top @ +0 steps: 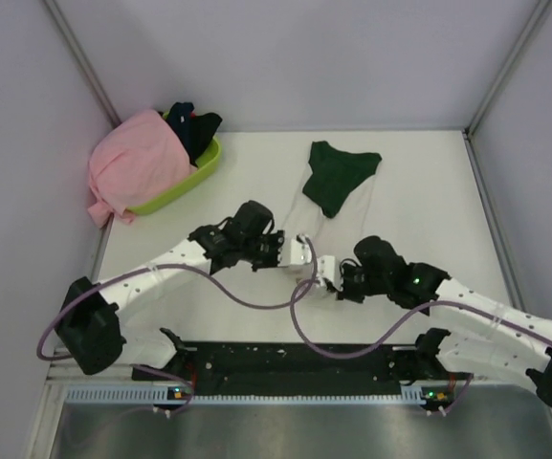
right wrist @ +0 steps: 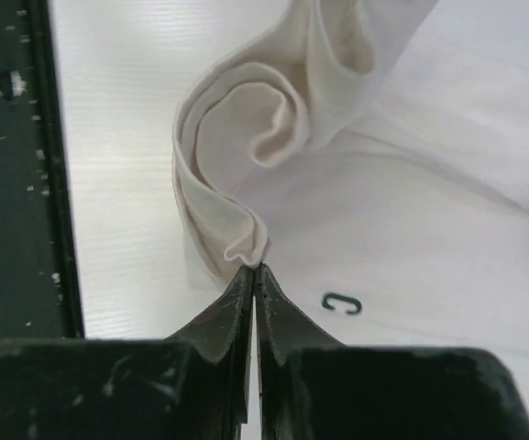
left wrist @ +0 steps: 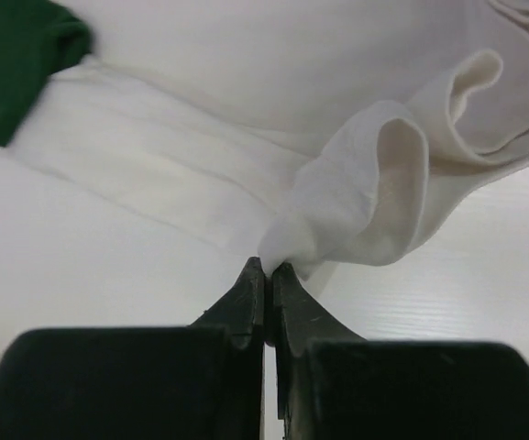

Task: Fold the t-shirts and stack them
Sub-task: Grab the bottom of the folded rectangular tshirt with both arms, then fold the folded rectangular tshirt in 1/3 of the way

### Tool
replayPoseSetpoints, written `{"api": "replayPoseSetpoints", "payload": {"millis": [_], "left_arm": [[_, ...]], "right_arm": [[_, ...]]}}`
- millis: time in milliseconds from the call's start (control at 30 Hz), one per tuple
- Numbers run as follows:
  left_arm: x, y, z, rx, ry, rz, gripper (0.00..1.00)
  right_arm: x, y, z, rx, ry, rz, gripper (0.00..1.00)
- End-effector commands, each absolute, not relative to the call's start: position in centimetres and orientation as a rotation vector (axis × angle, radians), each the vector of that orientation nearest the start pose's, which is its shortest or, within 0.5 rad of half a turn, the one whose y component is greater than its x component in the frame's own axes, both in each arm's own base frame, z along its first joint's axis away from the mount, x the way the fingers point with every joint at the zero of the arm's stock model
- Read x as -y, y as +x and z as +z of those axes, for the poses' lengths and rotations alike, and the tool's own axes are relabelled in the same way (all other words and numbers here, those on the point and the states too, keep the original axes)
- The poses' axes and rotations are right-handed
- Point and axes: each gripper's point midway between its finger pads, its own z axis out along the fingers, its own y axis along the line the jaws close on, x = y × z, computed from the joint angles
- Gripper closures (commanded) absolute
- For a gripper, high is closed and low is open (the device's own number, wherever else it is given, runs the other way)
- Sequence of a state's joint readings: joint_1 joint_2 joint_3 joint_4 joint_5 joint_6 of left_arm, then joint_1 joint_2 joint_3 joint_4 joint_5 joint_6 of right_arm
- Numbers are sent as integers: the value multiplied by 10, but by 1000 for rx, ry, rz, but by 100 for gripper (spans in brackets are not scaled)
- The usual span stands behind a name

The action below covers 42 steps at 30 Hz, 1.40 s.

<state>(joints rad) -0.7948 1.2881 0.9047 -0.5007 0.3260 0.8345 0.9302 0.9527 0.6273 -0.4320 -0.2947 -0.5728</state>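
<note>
White t-shirt point(left wrist: 246, 110), likely light and floppy, bunches where the left hand point(left wrist: 266, 268) and right hand point(right wrist: 255, 269) each clamp tight on its edge, the best hold.

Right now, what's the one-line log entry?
left gripper shut on white t-shirt | right gripper shut on white t-shirt | pink t-shirt draped over basket

Basket point(top: 207, 164) far left, shirt pile point(top: 140, 163) in it. Lone shirt point(top: 338, 178) centre; left gripper point(top: 303, 251), right gripper point(top: 325, 269) abreast at its near edge.
</note>
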Motion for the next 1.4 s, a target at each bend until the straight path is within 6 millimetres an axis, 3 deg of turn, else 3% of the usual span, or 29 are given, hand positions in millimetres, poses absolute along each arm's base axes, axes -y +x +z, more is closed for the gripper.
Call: {"api": "replayPoseSetpoints", "payload": {"millis": [0, 67, 167, 333, 433, 633, 833, 967, 1067, 1100, 1167, 1200, 1267, 1367], "left_arm": [[272, 275, 147, -1685, 1687, -256, 100], [280, 312, 164, -1703, 1616, -206, 100], [286, 355, 164, -1769, 1574, -186, 100], [301, 401, 158, -1824, 1552, -201, 100], [302, 424, 146, -1871, 1533, -198, 100], [315, 442, 126, -1848, 1545, -214, 100], [325, 451, 118, -1839, 1550, -233, 100], [322, 460, 113, -1853, 1525, -184, 99], [321, 471, 115, -1855, 1471, -134, 79], [319, 482, 119, -1854, 1414, -87, 71], [307, 510, 136, -1850, 1252, 69, 51], [298, 524, 150, -1834, 1180, 141, 45], [289, 538, 175, -1809, 1109, 184, 37], [280, 543, 215, -1790, 1049, 140, 30]], "right_arm": [[-221, 191, 129, -1769, -1436, 484, 100], [-207, 222, 135, -1820, -1310, 444, 100], [-194, 265, 145, -1829, -1173, 400, 100], [-179, 327, 144, -1858, -1049, 371, 100], [-170, 350, 142, -1878, -1018, 367, 100], [-147, 373, 130, -1946, -970, 330, 100], [-143, 381, 118, -1990, -989, 298, 100], [-129, 394, 106, -2068, -928, 255, 100], [-120, 408, 107, -2099, -858, 248, 100], [-118, 414, 106, -2109, -841, 235, 100], [-109, 432, 102, -2163, -732, 195, 87], [-104, 442, 102, -2180, -684, 187, 86], [-93, 464, 121, -2161, -568, 205, 81], [-87, 482, 171, -2053, -521, 218, 72]]}}
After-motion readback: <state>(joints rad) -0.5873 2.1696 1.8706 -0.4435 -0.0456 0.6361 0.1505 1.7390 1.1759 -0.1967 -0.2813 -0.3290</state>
